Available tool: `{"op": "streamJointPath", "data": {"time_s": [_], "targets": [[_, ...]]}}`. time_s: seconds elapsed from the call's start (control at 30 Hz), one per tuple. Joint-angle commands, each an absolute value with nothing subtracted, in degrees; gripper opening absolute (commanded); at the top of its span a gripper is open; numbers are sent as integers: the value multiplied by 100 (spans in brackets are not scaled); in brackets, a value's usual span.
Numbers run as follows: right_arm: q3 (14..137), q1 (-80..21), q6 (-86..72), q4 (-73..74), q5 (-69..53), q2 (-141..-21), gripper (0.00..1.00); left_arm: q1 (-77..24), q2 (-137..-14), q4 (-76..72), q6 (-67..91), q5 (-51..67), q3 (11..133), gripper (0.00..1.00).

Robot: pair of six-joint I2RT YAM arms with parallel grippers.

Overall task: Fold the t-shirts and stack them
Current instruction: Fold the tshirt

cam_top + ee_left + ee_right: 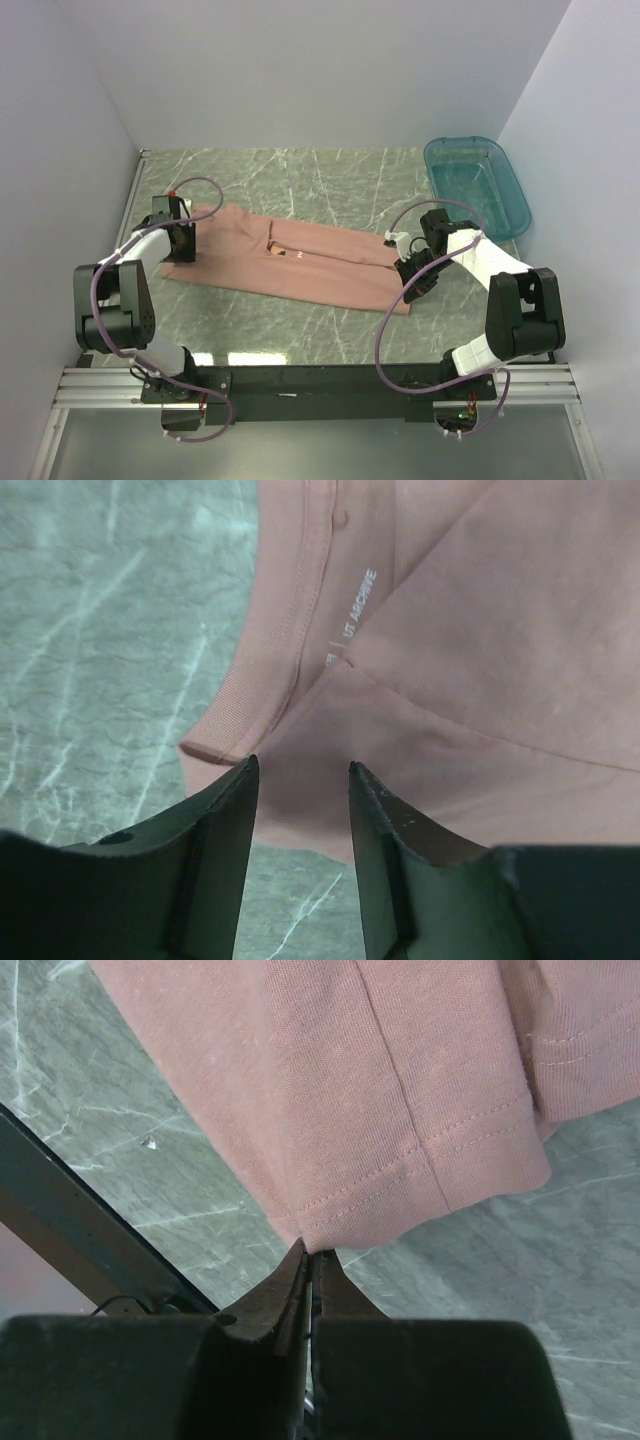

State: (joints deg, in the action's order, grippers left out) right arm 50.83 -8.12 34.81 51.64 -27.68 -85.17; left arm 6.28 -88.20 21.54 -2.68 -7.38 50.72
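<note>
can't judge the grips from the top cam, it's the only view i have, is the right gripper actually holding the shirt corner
observer: yes, the right wrist view shows the right gripper shut on the very corner of the t-shirt hem, with only the tip of the fabric between the fingertips
operator: and the left one
observer: the left gripper is open, its fingers straddle the shirt's border next to a ribbed edge, and fabric shows in the gap, not pinched
operator: is that end lying flat
observer: no, a folded layer lies over it, with small white lettering showing beside the fold line
</note>
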Motion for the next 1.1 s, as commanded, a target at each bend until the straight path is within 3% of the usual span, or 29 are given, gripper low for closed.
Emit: {"op": "streamJointPath", "data": {"time_s": [0.0, 0.27, 0.37, 0.4, 0.5, 0.63, 0.73, 0.87, 1.07], "targets": [[5159, -817, 3542, 5185, -2821, -8420, 0, 615, -8886, 2224, -404, -650, 5229, 46], [5159, -809, 3586, 5265, -2848, -8367, 0, 624, -9088, 2250, -387, -896, 5326, 34], [5159, -809, 3577, 5265, -2839, -8358, 0, 615, -9053, 2241, -317, -1089, 5326, 37], [5159, -809, 3577, 5265, -2830, -8358, 0, 633, -9027, 2233, -299, -1238, 5317, 44], [5168, -809, 3577, 5273, -2848, -8350, 0, 624, -8869, 2154, -290, -1309, 5247, 50], [5168, -809, 3595, 5274, -2848, -8350, 0, 633, -8973, 2188, -308, -1143, 5229, 48], [5186, -800, 3603, 5308, -2848, -8332, 0, 633, -9175, 2285, -334, -985, 5326, 40], [5264, -730, 3673, 5379, -2777, -8323, 0, 633, -9220, 2320, -343, -896, 5353, 3], [5484, -607, 4112, 5906, -2883, -8192, 0, 668, -9097, 2268, -325, -896, 5300, 1]]}}
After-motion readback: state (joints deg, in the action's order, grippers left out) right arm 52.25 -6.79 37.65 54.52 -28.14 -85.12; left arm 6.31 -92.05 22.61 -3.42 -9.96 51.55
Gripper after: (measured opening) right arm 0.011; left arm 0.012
